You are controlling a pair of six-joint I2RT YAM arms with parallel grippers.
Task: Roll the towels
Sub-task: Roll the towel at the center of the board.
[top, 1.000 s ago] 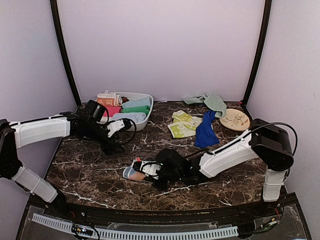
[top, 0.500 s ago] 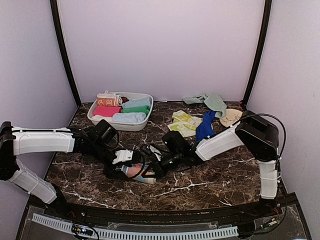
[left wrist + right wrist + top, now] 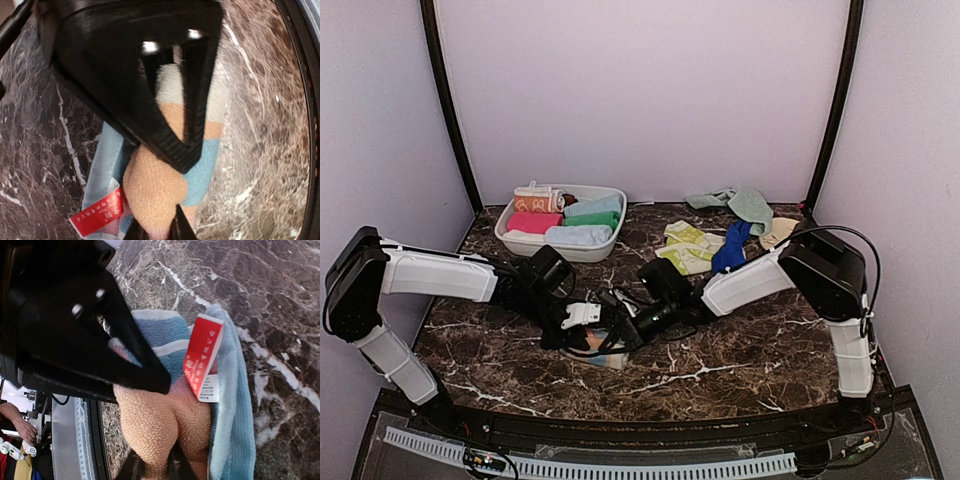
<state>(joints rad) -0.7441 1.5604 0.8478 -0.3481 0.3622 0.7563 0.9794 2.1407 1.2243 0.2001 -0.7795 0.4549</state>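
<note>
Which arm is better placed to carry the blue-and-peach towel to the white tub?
Probably left: left pincer and right pincer both pinch the towel, but the tub sits far left.

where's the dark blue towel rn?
Top view, right rear of the table: the dark blue towel lies unrolled between the yellow-green towel and the beige disc.

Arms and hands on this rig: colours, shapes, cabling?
Both have white shell links, left arm and right arm, with black joints. A black cable loops over the right elbow. The fingers are black, triangular, with an open cut-out and ribbed face.
</note>
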